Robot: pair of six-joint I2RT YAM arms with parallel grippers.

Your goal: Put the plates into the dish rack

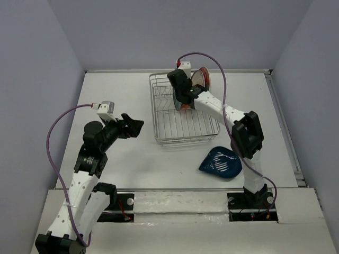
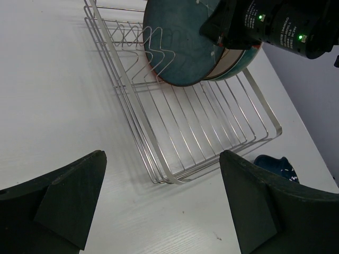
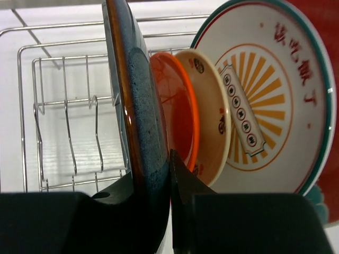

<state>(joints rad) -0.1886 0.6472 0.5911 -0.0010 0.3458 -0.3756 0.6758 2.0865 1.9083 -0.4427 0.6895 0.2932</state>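
The dish rack is a silver wire basket at the middle back of the table. My right gripper is inside it, shut on the rim of the dark teal speckled plate, which it holds upright on edge. Right of that plate stand the orange plate, the beige plate, the white sunburst plate and the teal-and-red patterned plate. The dark blue wavy-edged plate lies on the table in front of the rack's right corner. My left gripper is open and empty, left of the rack.
The left wrist view shows the rack's bare near half, the teal plate with the right arm above it, and the blue plate's edge. Empty divider wires stand left of the held plate.
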